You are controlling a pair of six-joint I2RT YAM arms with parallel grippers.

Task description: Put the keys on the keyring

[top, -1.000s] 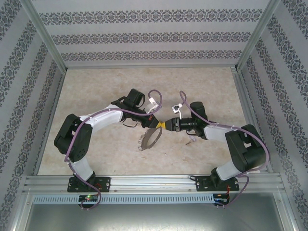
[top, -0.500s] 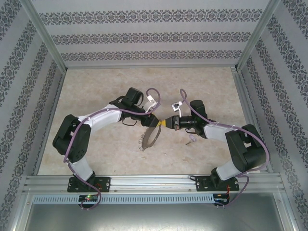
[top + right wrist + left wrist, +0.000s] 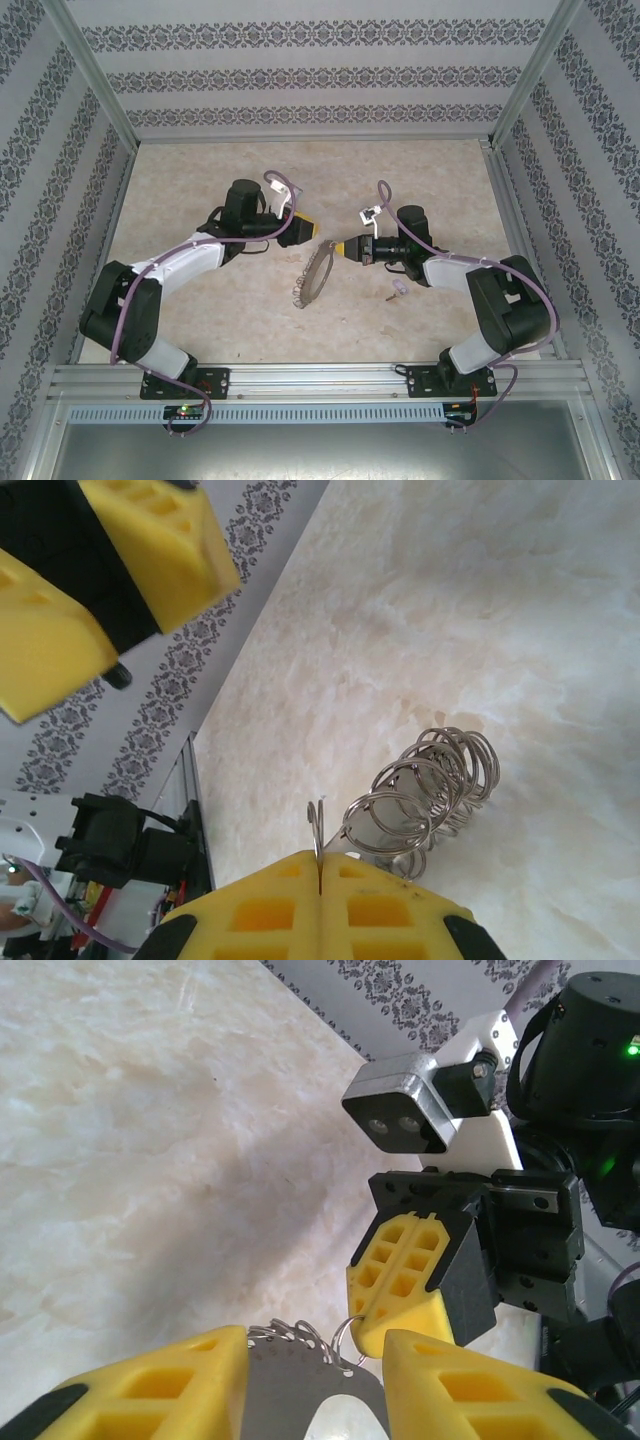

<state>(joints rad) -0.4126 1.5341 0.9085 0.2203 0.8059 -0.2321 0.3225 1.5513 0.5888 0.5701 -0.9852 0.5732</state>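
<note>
Closest in, a grey metal rail (image 3: 320, 378) ran along the near edge of the table (image 3: 430, 180). Both arms were bolted to it.

A bit further in, a tiny key (image 3: 397, 290) with a pale head lay flat on the table. It was just beside the right arm and apart from the ring.

Near the middle of the table was the keyring (image 3: 314, 277), a big thin grey hoop. It stood up on its edge and leaned over. I could not tell if its low side touched the table.

The right gripper (image 3: 341, 248) pinched a small wire loop at the top of the keyring. In the right wrist view, its two yellow fingers (image 3: 250, 920) were pressed together with the thin metal loop between them. A bunch of small silvery loops (image 3: 430, 775) hung on the rim just past them.

The left gripper (image 3: 305, 230) was a little further back, on the left side of the keyring. It was near the keyring but not touching it. Its yellow fingers (image 3: 180, 1390) were partway apart and held nothing.

Farthest back stood the walls (image 3: 320, 75), pale with grey flower stripes.
</note>
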